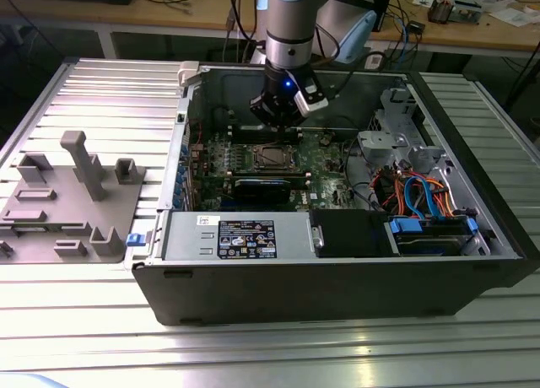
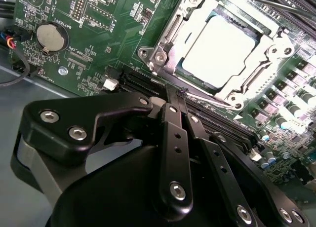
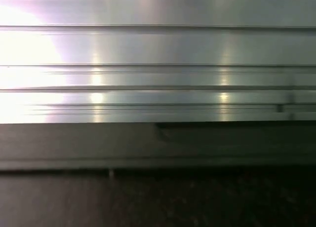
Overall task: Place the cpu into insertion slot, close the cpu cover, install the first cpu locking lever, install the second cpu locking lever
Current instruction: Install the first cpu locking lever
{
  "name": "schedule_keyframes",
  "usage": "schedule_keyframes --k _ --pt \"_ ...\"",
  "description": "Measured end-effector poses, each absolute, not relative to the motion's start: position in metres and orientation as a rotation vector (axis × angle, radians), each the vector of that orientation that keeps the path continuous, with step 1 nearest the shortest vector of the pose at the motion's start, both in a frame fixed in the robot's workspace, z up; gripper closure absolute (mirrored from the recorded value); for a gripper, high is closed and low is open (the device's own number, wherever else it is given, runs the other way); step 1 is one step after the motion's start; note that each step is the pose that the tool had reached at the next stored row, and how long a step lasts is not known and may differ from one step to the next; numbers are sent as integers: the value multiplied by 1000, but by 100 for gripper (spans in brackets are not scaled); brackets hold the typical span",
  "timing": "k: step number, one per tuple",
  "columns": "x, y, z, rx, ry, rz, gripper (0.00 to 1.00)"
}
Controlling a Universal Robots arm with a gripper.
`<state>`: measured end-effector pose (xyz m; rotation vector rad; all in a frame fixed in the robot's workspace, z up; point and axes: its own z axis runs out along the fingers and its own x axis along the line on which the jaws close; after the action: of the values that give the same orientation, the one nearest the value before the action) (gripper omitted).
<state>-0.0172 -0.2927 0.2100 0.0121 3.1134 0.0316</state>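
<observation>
One arm at the lever stage: cpu seated, cover down

Item 1, gripper (image 1: 283, 111): hangs inside the open case (image 1: 337, 278) above the board (image 1: 325, 164). In the exterior view the slot (image 1: 253, 160) sits at 6 o'clock from it, close by. Its fingers (image 2: 173, 138) are drawn together and narrow, with the tips meeting just beside the slot's rim in the second wrist view. I cannot tell whether anything thin is pinched between them; nothing bulky is.

Item 2, cpu (image 2: 219, 52): lies flat in the slot. Its silver top shows through the window of the cover (image 2: 170, 39), which looks lowered flat over it.

Item 3, levers: a thin bright wire (image 2: 276, 2) crosses beyond the slot's far side, apparently one lever standing free. The other cannot be made out for certain.

Item 4, surroundings (exterior view): power supply (image 1: 236, 236) at 6 o'clock from the slot, drive cables (image 1: 422, 190) at 3 o'clock. A grey fixture tray (image 1: 67, 202) sits at 9 o'clock outside the case, and all of it rests on a ribbed table (image 1: 84, 337).

Status, judged: placing and cover-closing appear done. The first lever is the step in hand and is not seen latched.

Requirement, judged: a lever move calls for the closed tips set on the wire's free end. It then needs a steady press down and sideways under the catch, with no slip onto board or cover.
</observation>
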Motion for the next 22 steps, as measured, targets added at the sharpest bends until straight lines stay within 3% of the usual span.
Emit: schedule_keyframes --k 22 --pt "-15 -293 205 13 3113 30 89"
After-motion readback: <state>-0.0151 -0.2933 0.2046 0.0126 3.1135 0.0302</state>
